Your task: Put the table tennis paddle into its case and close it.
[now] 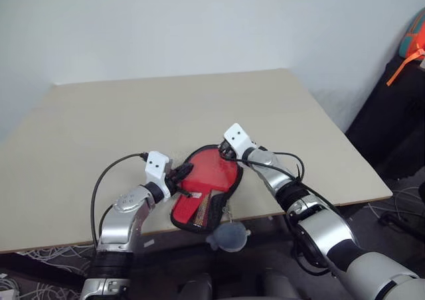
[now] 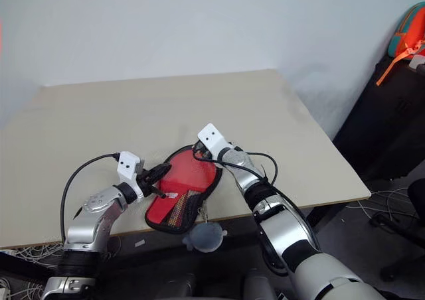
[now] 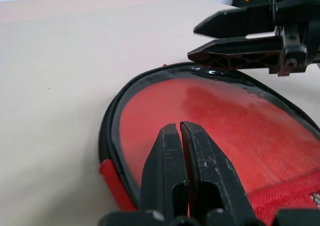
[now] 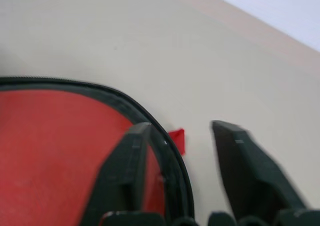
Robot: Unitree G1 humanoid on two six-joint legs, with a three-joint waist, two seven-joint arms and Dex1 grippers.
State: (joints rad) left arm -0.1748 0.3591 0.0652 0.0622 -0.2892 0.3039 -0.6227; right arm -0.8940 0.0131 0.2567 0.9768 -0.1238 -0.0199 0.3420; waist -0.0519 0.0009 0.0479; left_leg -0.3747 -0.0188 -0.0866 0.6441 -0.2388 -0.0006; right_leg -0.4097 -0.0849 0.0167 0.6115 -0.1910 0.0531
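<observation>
The black-trimmed case lies flat at the table's front edge, clear side up. Through that side I see the table tennis paddle's red face and tan handle. My left gripper is shut and rests over the case's left rim; in the left wrist view its fingertips meet above the clear plastic. My right gripper is open at the far rim of the case, one finger over the red face and the other over bare table. A small red zip tab lies between its fingers.
A pale grey ball-like object hangs from the case just below the table's front edge. The beige table stretches wide behind the case. An orange and teal bag sits on dark furniture at the far right. Cables lie on the floor.
</observation>
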